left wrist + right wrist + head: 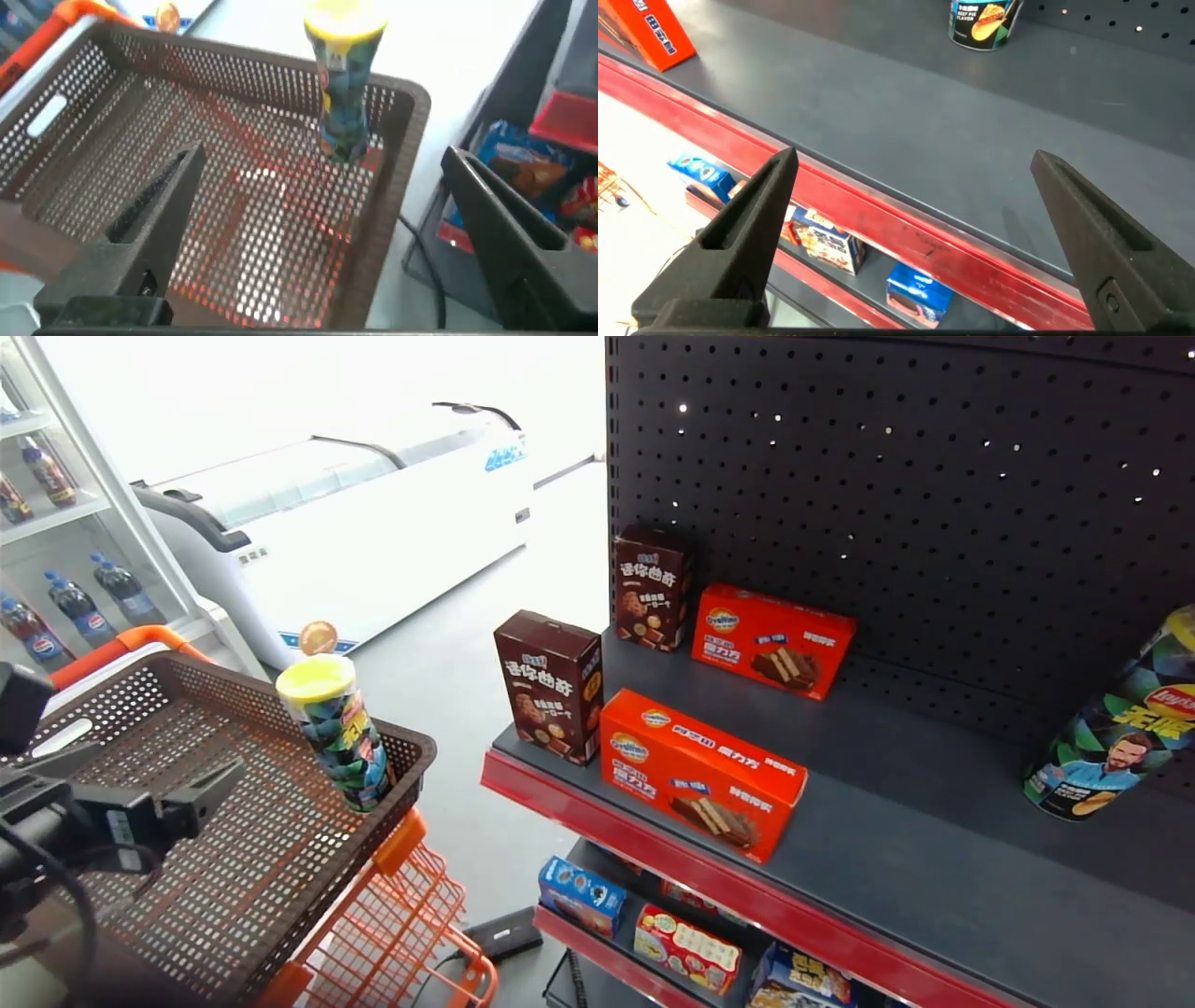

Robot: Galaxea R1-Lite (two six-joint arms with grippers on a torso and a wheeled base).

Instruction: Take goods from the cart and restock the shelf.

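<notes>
L jaws spread wide, nothing in them, hanging over the brown mesh cart basket (397,103). R jaws also wide open and empty, above the front edge of the shelf (906,103), dark deck under them.

Chip can (341,84) stands upright inside the basket at its far corner, shelf side, apart from the L jaws. Tall tube w/ yellow lid and dark green/blue patterned wrap w/ yellow print. A 2nd can (1116,728) w/ similar wrap sits far R on the deck by the pegboard back (887,476).

Deck is matte dark grey w/ a red front strip (653,854). On its L part:
- 2 brown boxes, front (551,683) and back (651,586)
- 2 orange boxes, front (700,773) and back (770,639)

Lower shelf goods (686,947) sit under the strip. Basket rides on an orange wire cart frame (392,915). Behind it are a white chest freezer (355,523) and a drinks cooler (56,523), on a grey floor.

A wide run of bare deck shows between the front orange box and the 2nd can. There's a floor gap between the basket corner and the shelf's L end.
</notes>
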